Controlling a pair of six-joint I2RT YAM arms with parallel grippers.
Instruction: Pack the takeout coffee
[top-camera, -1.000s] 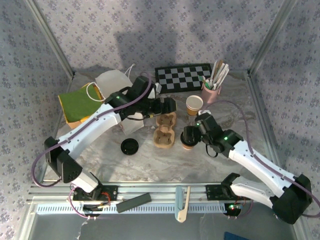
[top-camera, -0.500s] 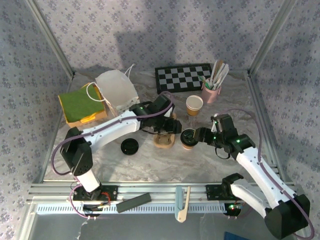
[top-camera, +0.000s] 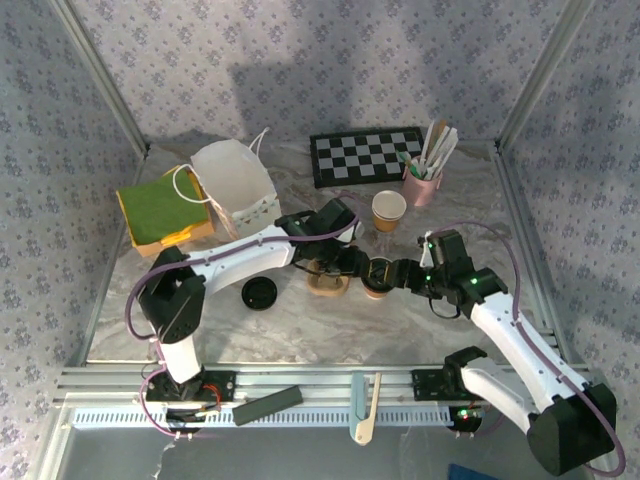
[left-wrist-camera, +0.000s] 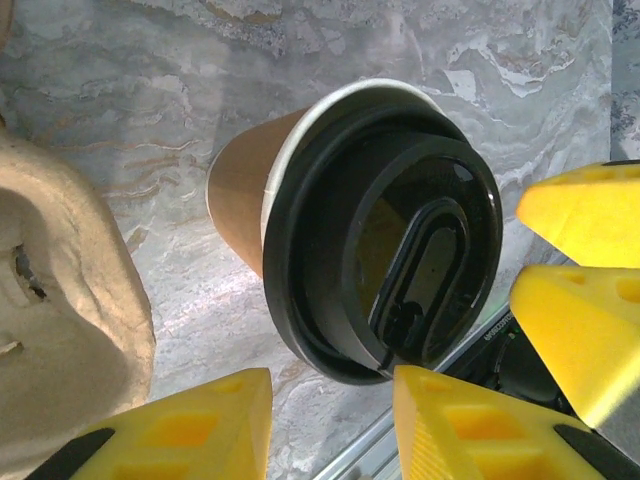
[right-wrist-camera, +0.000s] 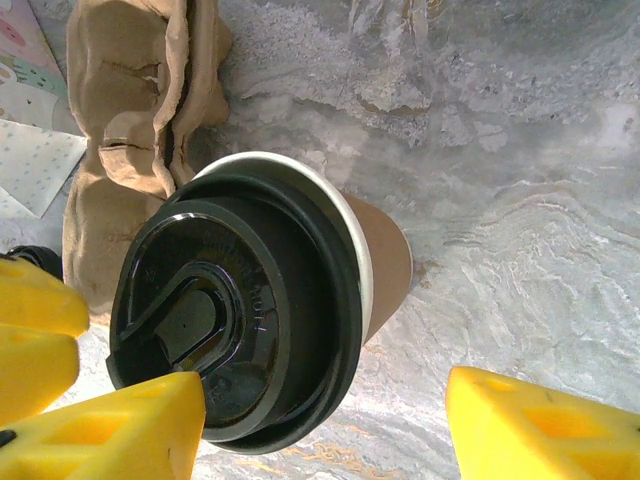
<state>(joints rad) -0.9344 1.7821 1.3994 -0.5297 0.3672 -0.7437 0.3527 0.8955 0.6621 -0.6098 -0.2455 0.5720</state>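
Marble-look table (top-camera: 300, 325), both arms reaching in to the middle.

Back left: white bag (top-camera: 235, 185), open top. Just beside it, green cloth (top-camera: 160, 205) on a yellow stack. Back centre: checkerboard (top-camera: 362, 157). Mid-table: pulp tray (top-camera: 326, 284), partly under the left arm.

Left gripper (top-camera: 352, 262) over the tray's right end, at the left side of the coffee cup (top-camera: 375, 281). Left wrist view: fingers (left-wrist-camera: 200, 430) part-way apart, gap narrower than the lid, nothing clamped between. Lid edge right at the tips; touching or not, cannot tell.

Right gripper (top-camera: 388, 272) at the cup's right side. Right wrist view: spread wide, straddling the cup. One pad (right-wrist-camera: 120, 430) at the lid rim, contact unclear; other pad well clear of the cup wall. Not grasping.

Pink cup (top-camera: 422, 188) of stirrers back right. Coffee cup upright on the table, black lid on, just beside the tray, not in it. Lidless cup (top-camera: 388, 210) behind it. Loose lid (top-camera: 259, 293) flat on the table, left of the tray.
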